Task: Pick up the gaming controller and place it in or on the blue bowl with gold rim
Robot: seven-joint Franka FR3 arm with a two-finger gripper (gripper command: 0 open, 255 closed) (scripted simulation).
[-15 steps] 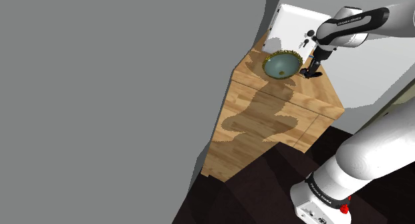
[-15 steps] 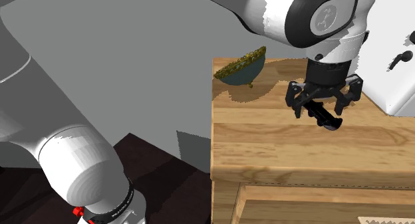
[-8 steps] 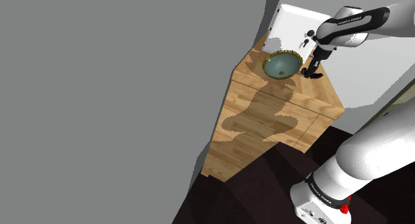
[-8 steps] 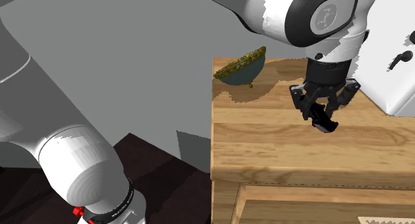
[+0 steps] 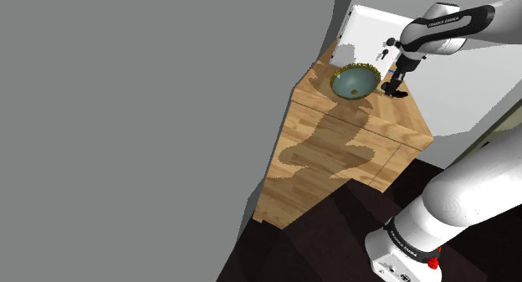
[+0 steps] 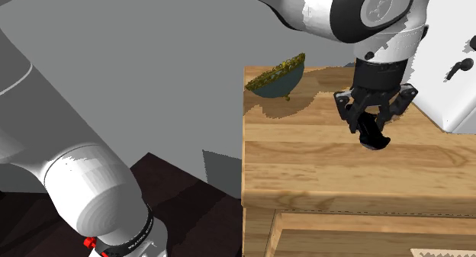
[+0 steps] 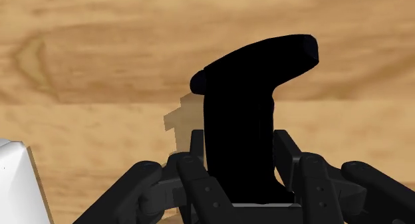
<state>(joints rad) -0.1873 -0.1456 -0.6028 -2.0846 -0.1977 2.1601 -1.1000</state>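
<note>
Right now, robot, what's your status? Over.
Gripper shut on controller. Controller held above counter. Bowl empty, nothing in between.

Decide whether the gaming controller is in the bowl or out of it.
Out: the gripper clasps the black controller over the wooden counter, beside the bowl.
</note>
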